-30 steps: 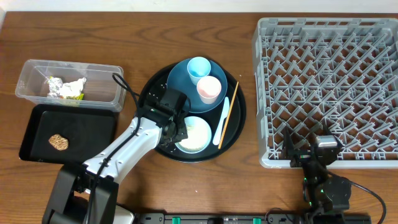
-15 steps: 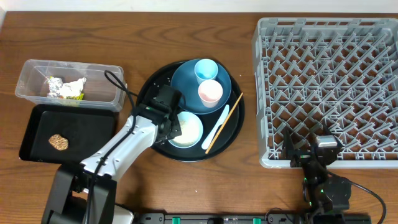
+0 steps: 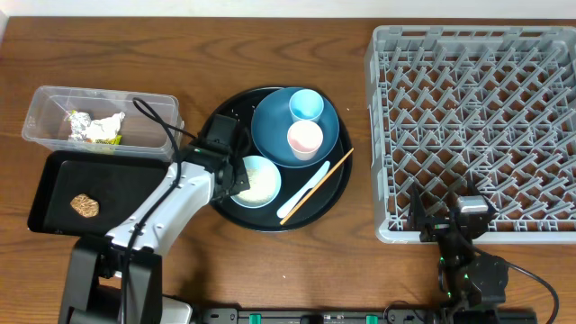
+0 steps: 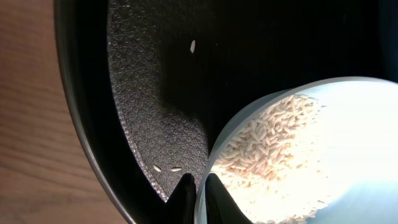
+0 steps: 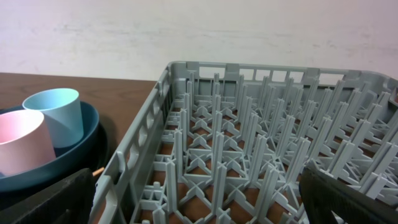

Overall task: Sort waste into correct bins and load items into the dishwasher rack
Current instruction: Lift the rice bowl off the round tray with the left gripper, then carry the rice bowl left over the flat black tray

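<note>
Overhead view: the left gripper [image 3: 236, 180] is closed on the rim of the light blue bowl [image 3: 256, 180], which is located on the round black tray [image 3: 270, 220], just beside the blue plate [image 3: 270, 130]. At the left wrist, 2 fingers [image 4: 185, 194] are seen pinching that rim; white rice grains [image 4: 267, 143] are contained in the bowl. The right gripper [image 5: 196, 180] is spread wide and empty, at the dishwasher rack [image 3: 477, 117].

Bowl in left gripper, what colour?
Light blue bowl, white rice inside. Overhead view shows the colour best.
</note>
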`<state>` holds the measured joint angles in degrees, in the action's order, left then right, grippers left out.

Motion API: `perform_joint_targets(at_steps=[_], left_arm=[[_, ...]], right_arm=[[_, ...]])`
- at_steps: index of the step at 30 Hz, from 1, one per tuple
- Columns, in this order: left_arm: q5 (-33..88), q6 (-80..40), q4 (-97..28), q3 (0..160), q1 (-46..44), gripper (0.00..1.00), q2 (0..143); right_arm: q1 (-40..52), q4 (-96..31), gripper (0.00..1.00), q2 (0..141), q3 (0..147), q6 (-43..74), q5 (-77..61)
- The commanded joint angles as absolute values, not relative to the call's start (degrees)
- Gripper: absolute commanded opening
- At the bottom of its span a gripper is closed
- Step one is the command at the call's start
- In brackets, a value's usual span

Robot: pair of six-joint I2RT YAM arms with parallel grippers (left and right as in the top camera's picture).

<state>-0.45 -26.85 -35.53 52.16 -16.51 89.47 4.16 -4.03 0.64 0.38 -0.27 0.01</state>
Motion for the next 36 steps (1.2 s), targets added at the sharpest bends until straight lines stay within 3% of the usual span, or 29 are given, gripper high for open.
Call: perform_joint_targets(at_steps=[1, 10, 11, 13, 14, 27, 36], left_arm=[[-1.98, -23.18, -34.63, 54.41, -15.4, 0.09, 89.67], [-2.02, -20.97, -32.08, 54.41, -14.79, 0.1, 89.67], [-2.04, -20.97, -32.12, 54.41, -14.79, 0.16, 89.67], [-2.24, -20.97, -32.49, 54.41, -14.79, 0.51, 89.67], [-2.31, -20.88, -32.69, 54.41, -14.79, 0.54, 89.67], [-6.48, -19.94, -38.35, 57.39, -14.81, 0.54, 83.29], [10.07, -19.94, -43.79, 57.52, -16.19, 0.53, 73.71]], right_arm=[[4.51, -4.29, 0.99, 0.38, 0.32, -0.73, 0.62], [4.51, -4.27, 0.99, 0.4, 0.32, -0.73, 0.62], [4.51, -4.27, 0.99, 0.43, 0.32, -0.73, 0.62], [4.51, -4.27, 0.99, 0.43, 0.32, -0.73, 0.62], [4.51, -4.27, 0.99, 0.43, 0.32, -0.73, 0.62], [4.51, -4.27, 0.99, 0.43, 0.32, -0.73, 0.62], [4.51, -4.27, 0.99, 0.43, 0.32, -0.73, 0.62]])
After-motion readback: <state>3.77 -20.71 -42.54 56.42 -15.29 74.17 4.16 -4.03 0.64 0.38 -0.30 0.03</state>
